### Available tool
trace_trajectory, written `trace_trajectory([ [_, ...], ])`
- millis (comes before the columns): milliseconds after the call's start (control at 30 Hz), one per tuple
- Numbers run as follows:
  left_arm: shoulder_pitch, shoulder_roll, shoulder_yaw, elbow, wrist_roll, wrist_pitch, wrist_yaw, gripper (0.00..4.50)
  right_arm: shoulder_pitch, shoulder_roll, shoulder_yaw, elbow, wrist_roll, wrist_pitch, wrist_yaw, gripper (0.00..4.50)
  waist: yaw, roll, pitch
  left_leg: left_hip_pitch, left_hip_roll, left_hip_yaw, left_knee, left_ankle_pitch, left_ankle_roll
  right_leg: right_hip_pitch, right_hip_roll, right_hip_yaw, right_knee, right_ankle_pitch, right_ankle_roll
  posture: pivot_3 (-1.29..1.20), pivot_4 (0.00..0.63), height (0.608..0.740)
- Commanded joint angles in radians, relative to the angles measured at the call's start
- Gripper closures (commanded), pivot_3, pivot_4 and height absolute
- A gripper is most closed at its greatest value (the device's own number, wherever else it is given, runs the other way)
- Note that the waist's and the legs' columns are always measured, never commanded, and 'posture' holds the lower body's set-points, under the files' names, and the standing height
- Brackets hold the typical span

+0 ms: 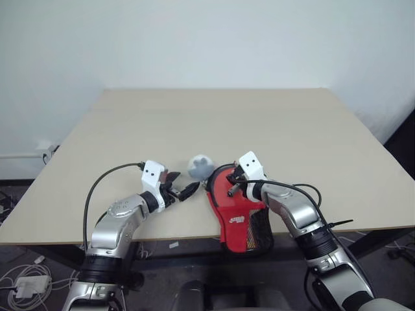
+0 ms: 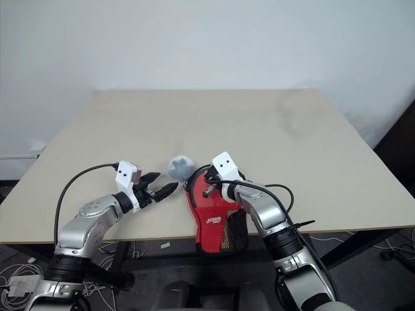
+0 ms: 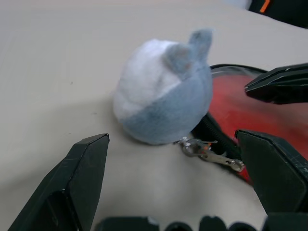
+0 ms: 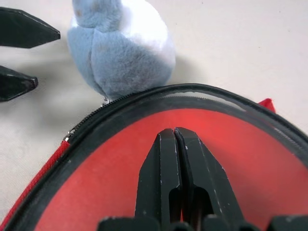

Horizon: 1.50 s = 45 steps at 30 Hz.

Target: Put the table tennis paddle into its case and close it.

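1. L gripper (image 2: 161, 184): fingers spread wide, nothing held; just beside grey-white plush toy (image 2: 181, 166).
2. R gripper (image 4: 176, 140): fingers pressed together over red surface inside case (image 1: 238, 217); cannot tell if anything pinched.
3. Case at near table (image 1: 214, 123) edge, mesh handle end hanging over; black zipper trim touching plush.
4. Paddle: red face (image 4: 144, 183) inside case rim.
5. Zipper pull (image 3: 211, 153) on tabletop beside plush.

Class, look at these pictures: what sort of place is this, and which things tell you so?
Probably a lab or workshop room set up for robot trials: a plain beige rectangular table against a bare white wall, with loose white cables and a power adapter on the floor beneath.
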Motion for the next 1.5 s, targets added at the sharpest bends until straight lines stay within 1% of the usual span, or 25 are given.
trace_trajectory([
  [33, -0.029, -0.003, 0.026, -0.016, 0.01, -0.015, -0.008, 0.0, 0.004, 0.016, -0.027, 0.011, -0.002, -0.058, 0.002, 4.47, 0.0, 0.0, 0.0, 0.0, 0.0, 0.0, 0.0, 0.0, 0.0, 0.0, 0.0, 0.0, 0.0, 0.0, 0.0, 0.0, 0.0, 0.698],
  [167, -0.041, -0.008, 0.028, -0.013, 0.014, -0.012, -0.009, 0.0, 0.02, 0.032, -0.026, 0.035, -0.006, -0.088, 0.002, 4.47, 0.0, 0.0, 0.0, 0.0, 0.001, 0.0, 0.001, 0.0, 0.0, 0.0, 0.0, 0.0, 0.001, 0.0, -0.001, 0.0, 0.0, 0.698],
  [333, -0.054, -0.011, 0.028, -0.008, 0.018, -0.009, -0.016, 0.0, 0.022, 0.037, -0.02, 0.064, -0.019, -0.069, -0.006, 4.47, 0.0, 0.0, 0.0, 0.0, 0.001, 0.0, 0.001, 0.0, 0.0, 0.0, 0.0, 0.0, 0.001, 0.0, -0.001, 0.0, 0.0, 0.698],
  [633, -0.064, -0.018, 0.039, -0.006, 0.033, -0.008, -0.026, 0.0, 0.031, 0.029, -0.001, 0.052, -0.041, -0.056, 0.008, 4.47, 0.0, 0.0, 0.0, 0.0, 0.001, -0.001, 0.001, 0.0, 0.0, 0.0, 0.0, 0.0, 0.002, 0.0, -0.001, 0.0, 0.0, 0.698],
  [800, -0.08, -0.018, 0.044, 0.027, 0.042, -0.007, -0.027, 0.0, 0.042, 0.029, 0.005, 0.042, -0.041, -0.052, 0.009, 4.47, 0.0, 0.0, 0.0, 0.0, 0.001, -0.001, 0.001, 0.0, 0.0, 0.0, 0.0, 0.0, 0.002, 0.0, -0.001, 0.0, 0.0, 0.698],
  [1100, -0.14, -0.072, 0.017, 0.142, 0.083, -0.018, -0.026, 0.0, 0.061, 0.025, 0.009, 0.007, -0.039, -0.032, 0.009, 4.47, 0.001, -0.001, -0.001, 0.0, 0.0, -0.001, 0.002, 0.0, 0.0, 0.0, 0.0, 0.0, 0.002, 0.0, -0.001, 0.0, 0.0, 0.698],
  [1333, -0.227, -0.127, 0.007, 0.281, 0.138, -0.071, -0.019, 0.0, 0.07, 0.029, 0.015, -0.011, -0.04, -0.017, 0.009, 4.47, 0.0, -0.001, -0.001, 0.0, -0.001, -0.001, 0.002, 0.0, 0.0, 0.0, 0.0, 0.0, 0.002, 0.0, 0.0, 0.0, 0.0, 0.698],
  [1500, -0.285, -0.148, 0.018, 0.378, 0.169, -0.113, -0.004, 0.0, 0.075, 0.028, 0.016, -0.018, -0.043, -0.009, 0.009, 4.47, 0.0, -0.001, -0.001, 0.0, -0.001, -0.001, 0.003, 0.0, 0.0, 0.001, 0.001, 0.0, 0.002, 0.001, 0.0, 0.0, 0.0, 0.698],
])
